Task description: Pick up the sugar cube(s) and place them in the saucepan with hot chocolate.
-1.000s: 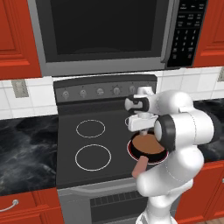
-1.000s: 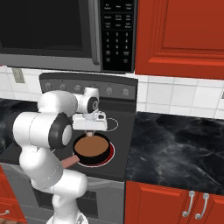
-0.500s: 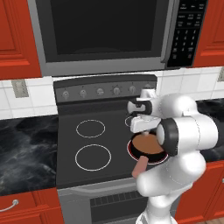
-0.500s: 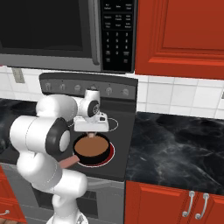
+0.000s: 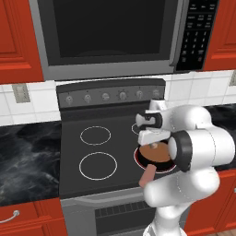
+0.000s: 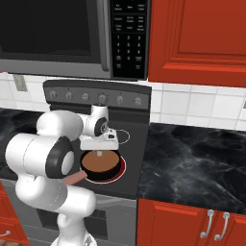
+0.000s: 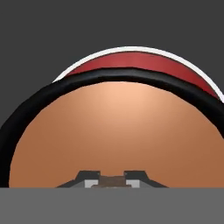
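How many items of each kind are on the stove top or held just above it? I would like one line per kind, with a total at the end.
Saucepan with hot chocolate: 1
Sugar cube, held in the end effector just above the pan: 1
White burner rings without a pan, the nearest one: 3
Red glowing burner under the pan: 1
Total: 6

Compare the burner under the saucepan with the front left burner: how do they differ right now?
The burner under the saucepan glows red inside its ring; the front left burner is dark inside its white ring. The first carries the saucepan of brown hot chocolate, with the gripper above it; the second carries nothing. Both are round rings on the same black stovetop.
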